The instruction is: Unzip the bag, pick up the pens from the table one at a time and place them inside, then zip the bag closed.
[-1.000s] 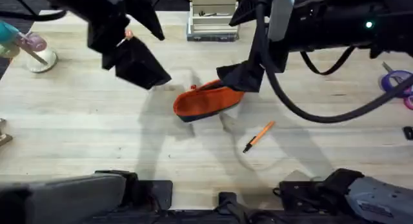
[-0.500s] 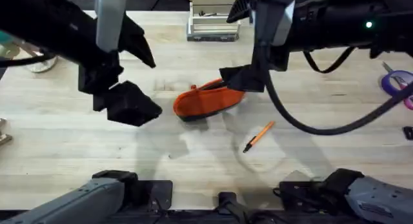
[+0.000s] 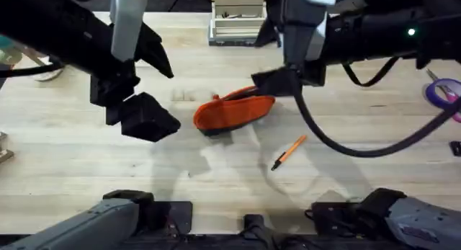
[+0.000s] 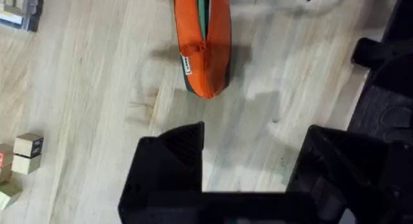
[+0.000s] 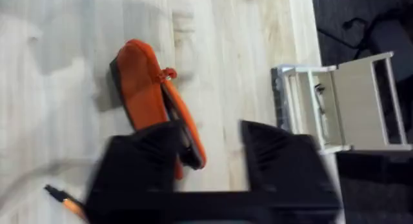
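Needing a low, square descent onto the pen [image 3: 289, 151] beside the unzipped bag [image 3: 234, 112] on the counter [image 3: 360, 178], left gripper spread wide, right one half open and closing, both empty.

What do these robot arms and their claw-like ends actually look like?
Both arms are mostly black, each with a light grey tube section. The right arm carries looping black cables and a small green light. Each end effector is a blocky black piece with two thick, flat-faced fingers: the left end effector and the right end effector look alike. The bases near the table edge are grey and black.
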Controlling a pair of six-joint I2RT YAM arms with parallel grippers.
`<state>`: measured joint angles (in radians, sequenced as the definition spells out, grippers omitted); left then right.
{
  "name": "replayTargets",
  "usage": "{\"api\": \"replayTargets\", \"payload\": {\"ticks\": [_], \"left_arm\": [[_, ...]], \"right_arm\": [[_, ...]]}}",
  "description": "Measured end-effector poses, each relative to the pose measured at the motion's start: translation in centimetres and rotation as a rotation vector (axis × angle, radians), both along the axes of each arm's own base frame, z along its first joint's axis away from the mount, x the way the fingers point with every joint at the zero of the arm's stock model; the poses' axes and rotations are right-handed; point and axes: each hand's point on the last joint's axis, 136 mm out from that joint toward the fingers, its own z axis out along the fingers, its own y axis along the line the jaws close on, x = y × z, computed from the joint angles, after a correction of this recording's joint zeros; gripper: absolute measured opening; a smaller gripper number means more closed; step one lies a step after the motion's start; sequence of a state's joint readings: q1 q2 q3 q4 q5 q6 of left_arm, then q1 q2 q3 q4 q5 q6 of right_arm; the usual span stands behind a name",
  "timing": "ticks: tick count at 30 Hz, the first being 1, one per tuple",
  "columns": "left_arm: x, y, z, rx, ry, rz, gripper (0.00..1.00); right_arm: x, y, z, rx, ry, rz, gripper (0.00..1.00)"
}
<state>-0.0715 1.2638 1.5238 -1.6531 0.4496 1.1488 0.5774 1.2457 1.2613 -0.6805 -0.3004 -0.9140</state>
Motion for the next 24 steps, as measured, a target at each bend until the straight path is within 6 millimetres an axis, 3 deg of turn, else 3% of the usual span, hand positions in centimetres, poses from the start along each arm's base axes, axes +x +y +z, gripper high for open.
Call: {"api": "replayTargets", "payload": {"ticks": [3, 4, 12, 24], "left_arm": [[0.0, 0.0, 0.0, 0.001, -0.001, 0.0, 0.995], [0.0, 0.0, 0.0, 0.001, 0.0, 0.0, 0.995], [0.0, 0.0, 0.0, 0.001, 0.0, 0.0, 0.995], [0.0, 0.0, 0.0, 0.001, -0.001, -0.002, 0.995]], "right_arm": [[-0.2, -0.1, -0.2, -0.006, 0.012, 0.0, 0.109], [-0.2, -0.1, -0.2, -0.006, 0.014, 0.002, 0.05], [-0.4, 0.0, -0.9, -0.014, 0.041, 0.011, 0.032], [0.8, 1.5, -6.8, -0.068, 0.228, 0.045, 0.032]]}}
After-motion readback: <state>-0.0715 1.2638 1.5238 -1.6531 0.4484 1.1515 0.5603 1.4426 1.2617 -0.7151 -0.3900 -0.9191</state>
